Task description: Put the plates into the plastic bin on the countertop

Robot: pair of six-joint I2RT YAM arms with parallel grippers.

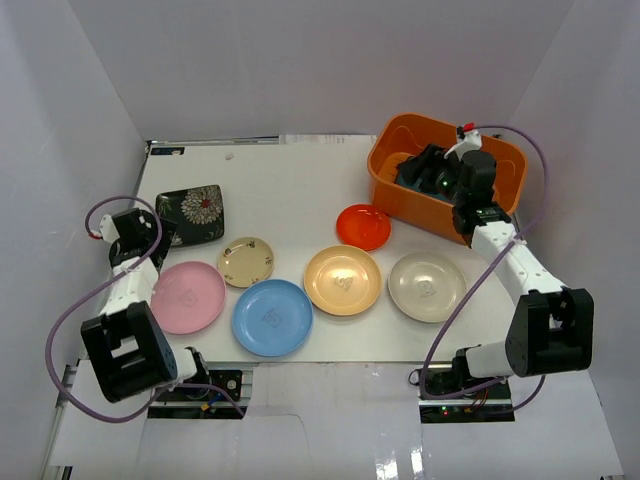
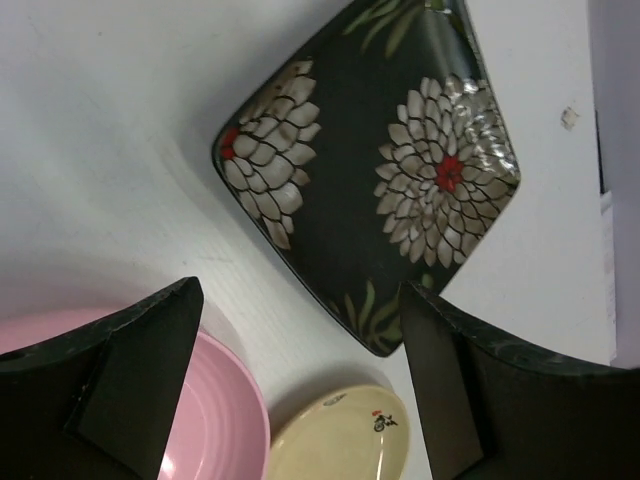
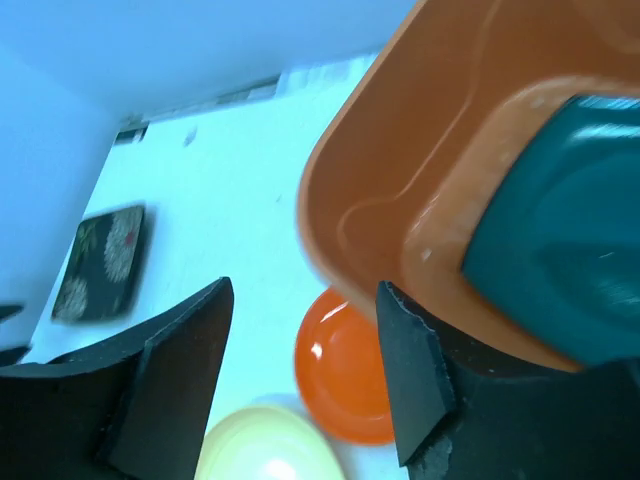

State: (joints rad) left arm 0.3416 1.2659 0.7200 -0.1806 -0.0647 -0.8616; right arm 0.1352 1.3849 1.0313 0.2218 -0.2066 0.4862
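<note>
The orange plastic bin [image 1: 500, 165] stands at the back right of the white countertop [image 1: 300, 180]. A square teal plate [image 3: 560, 250] lies inside it. My right gripper [image 1: 420, 170] hovers over the bin's left end, open and empty [image 3: 305, 290]. Outside the bin lie the red [image 1: 363, 227], cream [image 1: 427, 286], yellow-orange [image 1: 342, 280], blue [image 1: 272, 317], pink [image 1: 187, 297] and small beige patterned [image 1: 246, 261] plates. The square black floral plate [image 1: 190, 214] is at the left. My left gripper [image 2: 302, 290] is open and empty above the countertop, between the floral [image 2: 400, 180], pink [image 2: 215, 420] and beige [image 2: 340, 440] plates.
White walls [image 1: 60, 130] close in the countertop at the back and both sides. The arm bases and their cables [image 1: 60, 330] sit at the near edge. The bin's wall [image 3: 380, 170] is right beside my right gripper's fingers [image 3: 410, 370].
</note>
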